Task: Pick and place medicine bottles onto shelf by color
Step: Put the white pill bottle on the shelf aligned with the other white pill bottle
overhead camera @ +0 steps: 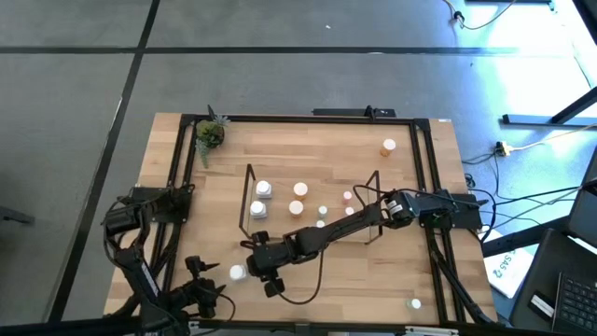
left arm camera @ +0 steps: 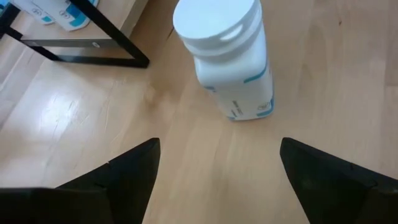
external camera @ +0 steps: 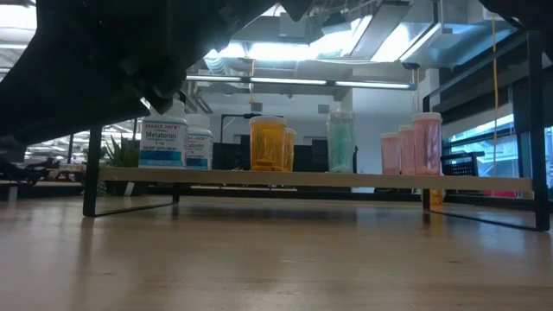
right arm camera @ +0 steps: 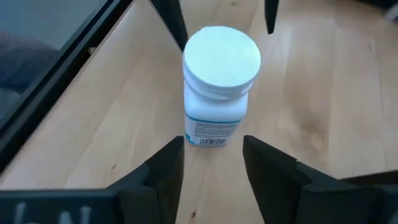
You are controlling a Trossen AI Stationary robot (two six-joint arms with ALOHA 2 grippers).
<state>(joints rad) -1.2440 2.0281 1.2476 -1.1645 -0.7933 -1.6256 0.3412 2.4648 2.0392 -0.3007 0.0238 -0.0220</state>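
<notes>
Right gripper [right arm camera: 212, 146] fingers fill your foreground, set at a middling gap with nothing between them. The bottle [right arm camera: 217, 93] stands just past their tips, upright, white cap up. So you're lined up, but not yet around it.

That bottle sits on the bare table, near the shelf's [external camera: 302, 178] left front corner and on your side of it. The left gripper [left arm camera: 219, 142] faces the same bottle from the other side, jaws spread wide and holding nothing. You've got two tools pointing at one bottle, so watch for a clash.

On the shelf itself, two white bottles [external camera: 173, 142] stand at the left end. Orange ones [external camera: 268, 142] come next, then teal [external camera: 340, 140], and pink [external camera: 415, 142] is at the right end. My read is that this one belongs at that left end, beside the other whites.

As for handling, it looks like stiff, smooth plastic, probably light and taller than it is wide. Expect it to skid or tip if one finger lands first. Take it on the squarish body, across the label and below the cap's lip, with both pads meeting it together. The cap is narrower than the body, so a grip under that lip could slide out when you lift. Squeeze moderately, because the wall won't give much. The gap looks narrower than the body, so open wider and centre it before you push forward.
</notes>
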